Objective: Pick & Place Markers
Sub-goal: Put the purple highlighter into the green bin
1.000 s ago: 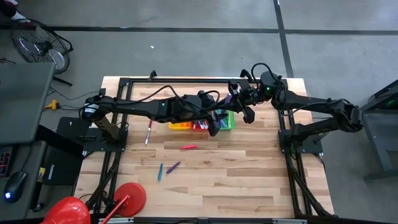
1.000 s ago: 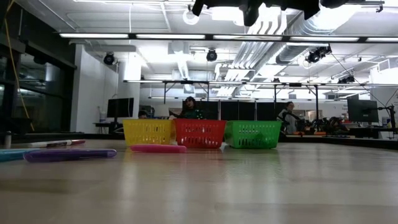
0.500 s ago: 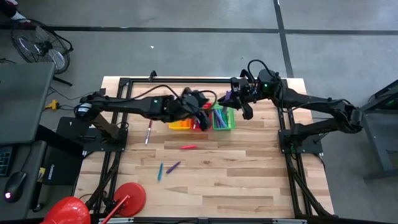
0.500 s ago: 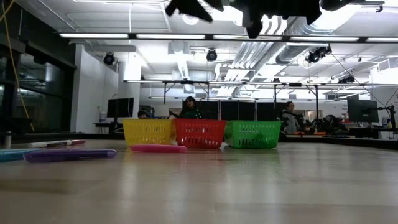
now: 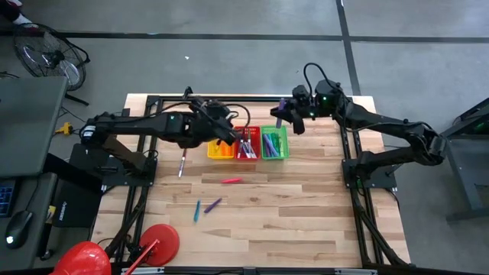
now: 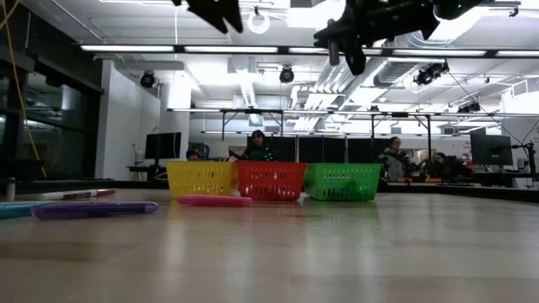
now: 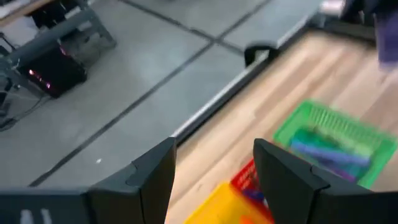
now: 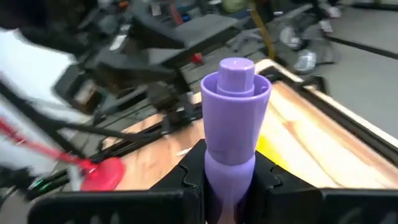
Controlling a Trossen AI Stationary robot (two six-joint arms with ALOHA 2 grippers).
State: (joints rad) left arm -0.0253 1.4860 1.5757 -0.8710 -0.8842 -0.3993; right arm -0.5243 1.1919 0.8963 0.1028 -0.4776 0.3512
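My left gripper (image 5: pixel 229 131) spread, empty, over yellow basket (image 5: pixel 221 152). Four markers (image 5: pixel 231 181) loose on desk (image 5: pixel 306 214) below it. Right gripper (image 5: pixel 281 114) pinches purple marker (image 8: pixel 235 118) beside green basket (image 5: pixel 274 143). Mostly sorted.

High view hangs overhead, looking straight down on the whole table (image 5: pixel 252 221) and both arms. Low view sits at tabletop level, facing across the boards into the room. Both catch the yellow basket (image 5: pixel 220 151), red basket (image 6: pixel 269 180) and green basket (image 6: pixel 346 182). Left wrist view looks slantwise past the baskets to the floor; right wrist view faces across the table edge.
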